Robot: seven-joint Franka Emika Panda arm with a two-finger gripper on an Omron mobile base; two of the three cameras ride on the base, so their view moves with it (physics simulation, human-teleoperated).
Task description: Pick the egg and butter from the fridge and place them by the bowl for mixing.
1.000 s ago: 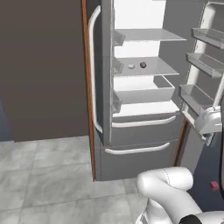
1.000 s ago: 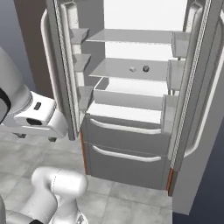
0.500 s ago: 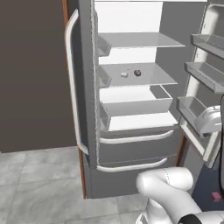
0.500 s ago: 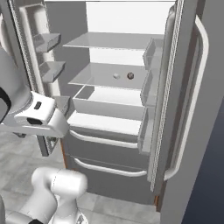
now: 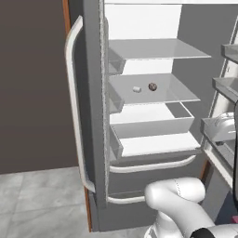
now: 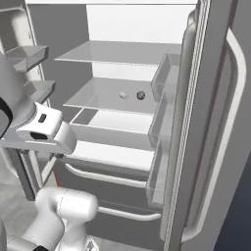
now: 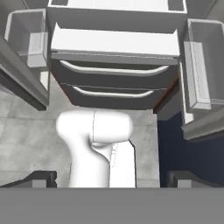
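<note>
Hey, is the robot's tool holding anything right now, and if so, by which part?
Nothing is held. In the hand view the tool is open with nothing between its tips, and the egg and butter sit on the fridge shelf.

The middle shelf [image 5: 172, 93] of the open fridge [image 5: 93, 116] carries the egg [image 5: 152, 86] and, just beside it, a small pale thing [image 5: 136, 89].

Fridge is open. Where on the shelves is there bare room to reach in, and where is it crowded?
The top shelf is bare. On the middle shelf the egg and a small pale object sit close together near the centre; its front and sides are free. The bin below narrows the gap underneath.
</note>
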